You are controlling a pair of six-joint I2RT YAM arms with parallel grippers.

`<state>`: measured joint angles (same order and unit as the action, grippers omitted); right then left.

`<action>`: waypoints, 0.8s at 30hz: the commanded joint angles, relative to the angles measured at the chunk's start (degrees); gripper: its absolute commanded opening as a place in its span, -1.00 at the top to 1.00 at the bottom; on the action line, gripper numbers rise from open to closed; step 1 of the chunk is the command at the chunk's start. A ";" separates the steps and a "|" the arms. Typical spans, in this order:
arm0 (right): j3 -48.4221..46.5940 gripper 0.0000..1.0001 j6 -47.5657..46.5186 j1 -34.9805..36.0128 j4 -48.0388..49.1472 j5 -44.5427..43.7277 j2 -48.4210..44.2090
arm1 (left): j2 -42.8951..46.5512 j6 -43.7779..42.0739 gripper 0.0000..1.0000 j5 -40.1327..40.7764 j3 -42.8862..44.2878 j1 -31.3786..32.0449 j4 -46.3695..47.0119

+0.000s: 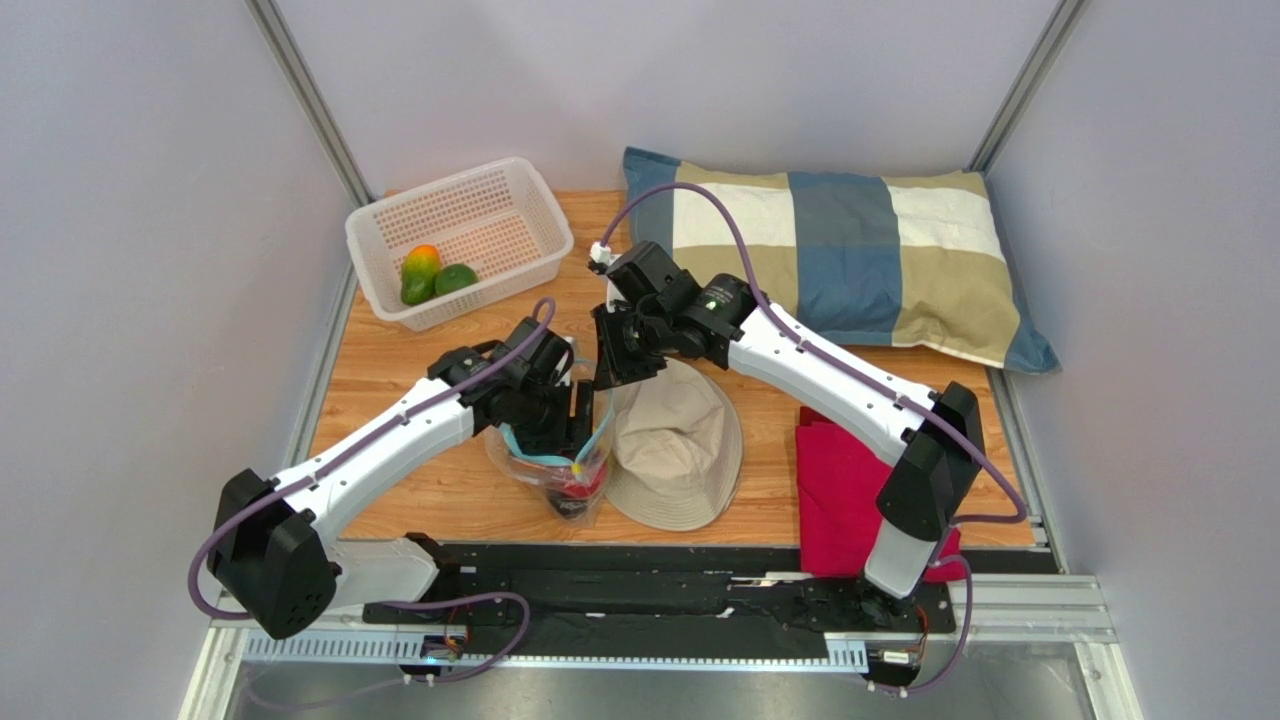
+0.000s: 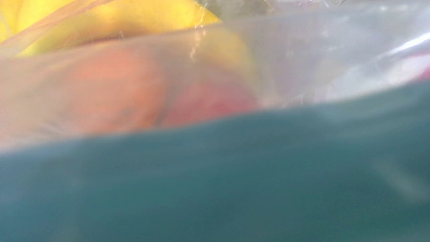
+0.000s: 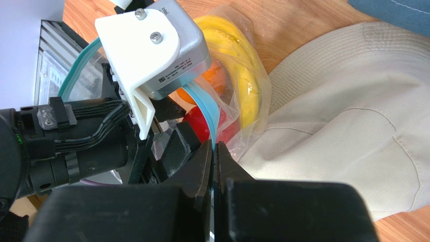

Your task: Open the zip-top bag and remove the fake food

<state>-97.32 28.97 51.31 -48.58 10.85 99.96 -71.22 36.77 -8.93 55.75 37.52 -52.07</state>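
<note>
The clear zip-top bag (image 1: 559, 468) lies on the wooden table against the hat, mouth held up. My right gripper (image 3: 214, 147) is shut on its light blue zip strip (image 3: 206, 108). My left gripper (image 1: 550, 408) reaches into the bag's mouth. Its wrist view is blocked by the blurred blue strip (image 2: 217, 181), so its fingers stay hidden. Fake food shows inside the bag: yellow bananas (image 3: 246, 70), an orange (image 3: 216, 76) and a red apple (image 3: 201, 125). A green-orange mango (image 1: 419, 272) and a green fruit (image 1: 455, 279) lie in the basket.
A white mesh basket (image 1: 496, 203) stands at the back left. A beige hat (image 1: 679, 444) lies right of the bag, with a red cloth (image 1: 842, 488) beyond it. A checked pillow (image 1: 857, 248) fills the back right.
</note>
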 commanded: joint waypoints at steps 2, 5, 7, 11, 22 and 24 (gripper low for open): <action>-0.68 1.00 2.40 0.37 1.91 -0.57 -3.11 | 0.73 1.98 -0.54 -4.24 -3.01 0.63 6.88; -0.86 1.00 2.49 0.19 1.56 -0.48 -3.02 | 0.29 2.34 -0.65 -5.65 -5.47 0.89 9.52; -0.51 1.00 2.58 0.11 1.47 -0.39 -3.02 | -0.67 2.42 -0.71 -6.19 -7.14 0.98 9.97; 0.81 1.00 2.49 0.02 1.47 -0.48 -3.28 | -1.64 2.86 -0.73 -4.97 -9.60 1.15 12.34; 2.75 1.00 0.74 -0.07 1.73 -0.74 -4.51 | 8.81 3.66 0.68 0.75 -11.28 1.15 14.30; 2.92 1.00 0.30 -0.07 1.82 -0.83 -4.69 | 12.31 2.87 0.97 2.51 -9.35 1.16 12.36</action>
<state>-94.52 30.41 50.94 -48.82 10.02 98.02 -64.90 40.73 -11.20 44.23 38.39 -36.95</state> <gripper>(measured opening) 0.010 0.343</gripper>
